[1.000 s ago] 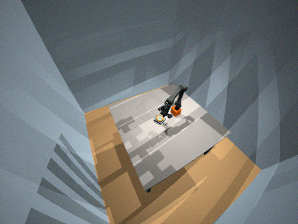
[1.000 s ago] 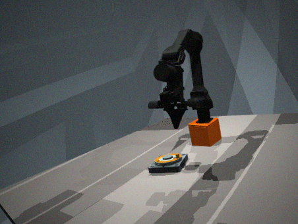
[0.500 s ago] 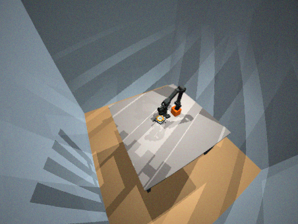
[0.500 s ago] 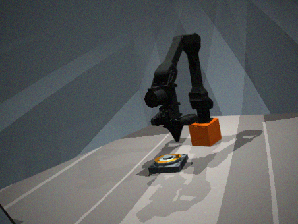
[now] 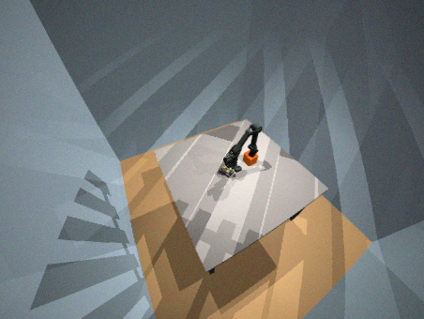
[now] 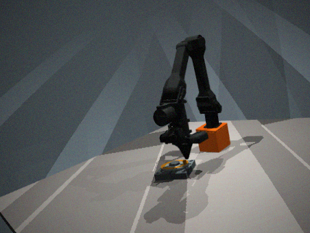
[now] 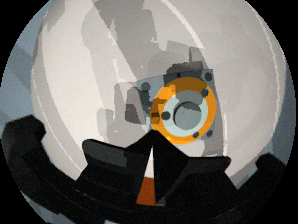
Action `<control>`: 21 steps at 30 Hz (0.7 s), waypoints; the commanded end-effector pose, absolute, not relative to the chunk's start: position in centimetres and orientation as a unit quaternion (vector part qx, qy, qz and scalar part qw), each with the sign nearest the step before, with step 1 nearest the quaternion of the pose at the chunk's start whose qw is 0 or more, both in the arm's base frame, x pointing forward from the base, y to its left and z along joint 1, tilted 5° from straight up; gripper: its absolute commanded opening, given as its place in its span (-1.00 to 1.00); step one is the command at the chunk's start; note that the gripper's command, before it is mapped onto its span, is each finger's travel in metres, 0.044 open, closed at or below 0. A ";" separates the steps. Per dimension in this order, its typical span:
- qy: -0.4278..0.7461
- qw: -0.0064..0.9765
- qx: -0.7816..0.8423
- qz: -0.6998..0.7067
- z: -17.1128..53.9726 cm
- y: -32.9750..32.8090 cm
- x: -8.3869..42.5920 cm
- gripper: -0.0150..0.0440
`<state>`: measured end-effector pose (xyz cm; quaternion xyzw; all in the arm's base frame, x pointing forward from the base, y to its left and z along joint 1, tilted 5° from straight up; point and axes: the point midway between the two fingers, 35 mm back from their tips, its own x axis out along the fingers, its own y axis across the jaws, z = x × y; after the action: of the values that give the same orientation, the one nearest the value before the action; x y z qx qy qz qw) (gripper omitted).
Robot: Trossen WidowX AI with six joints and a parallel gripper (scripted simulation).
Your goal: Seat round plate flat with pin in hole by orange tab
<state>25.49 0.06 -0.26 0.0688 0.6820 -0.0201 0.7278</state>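
Black parallel-jaw gripper point(image 6: 185, 155) clenched on nothing, fingers pressed tip to tip, pointing down just above round grey plate with orange rim point(image 6: 174, 164). Plate seated on central grey post point(image 7: 188, 111), atop dark square base point(image 6: 174, 170) on pale striped table top point(image 6: 240, 192). Orange cube pedestal point(image 6: 214, 137) behind, under black arm.

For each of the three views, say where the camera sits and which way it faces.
Top: high up and far off, looking down on the table and the whole arm.
Exterior: low beside the table, facing the arm, its orange mount and the plate.
Wrist: on the arm, looking down past the shut gripper.
All three show the plate on its base.
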 end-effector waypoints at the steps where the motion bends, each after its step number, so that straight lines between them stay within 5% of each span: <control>1: 0.683 0.727 0.072 -0.021 -0.8 0.2 25.5 -0.49; 21: 0.682 0.727 0.072 -0.021 -0.7 0.6 27.8 -0.49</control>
<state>27.20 0.61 -0.63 0.0703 0.6820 -0.0183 0.7278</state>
